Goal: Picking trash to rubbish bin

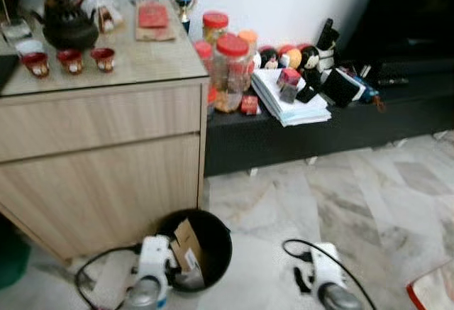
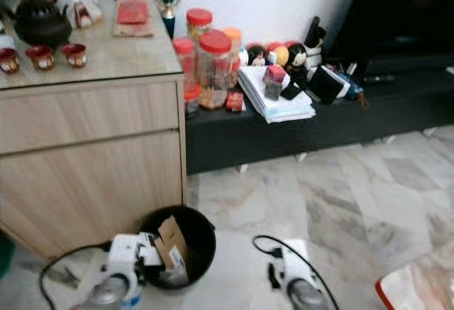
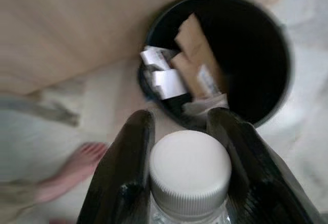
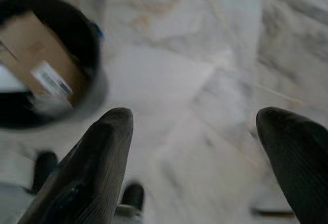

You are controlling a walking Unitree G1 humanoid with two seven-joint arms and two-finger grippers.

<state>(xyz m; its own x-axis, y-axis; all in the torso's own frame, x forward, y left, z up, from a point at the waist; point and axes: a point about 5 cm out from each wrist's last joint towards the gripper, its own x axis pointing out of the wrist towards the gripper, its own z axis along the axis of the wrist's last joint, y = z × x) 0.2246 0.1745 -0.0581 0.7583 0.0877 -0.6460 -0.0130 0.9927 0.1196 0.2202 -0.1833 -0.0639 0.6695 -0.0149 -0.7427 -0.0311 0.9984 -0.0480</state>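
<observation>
A round black rubbish bin (image 1: 213, 242) stands on the marble floor against the wooden cabinet. Brown cardboard (image 3: 192, 55) and white paper scraps lie inside it. My left gripper (image 3: 180, 119) is shut on a clear plastic bottle with a white screw cap (image 3: 188, 170). It is held just short of the bin's near rim, and the left arm (image 1: 150, 267) comes in at the bin's left side. My right gripper (image 4: 195, 114) is open and empty over bare floor to the right of the bin, and its arm (image 1: 328, 281) is low in the eye view.
A light wood cabinet (image 1: 99, 161) with a teapot and red cups rises behind the bin. A low black bench (image 1: 284, 140) holds jars, papers and toys. A person's bare foot (image 3: 77, 167) is near the bin. A red-and-white object (image 1: 433, 290) lies at the right.
</observation>
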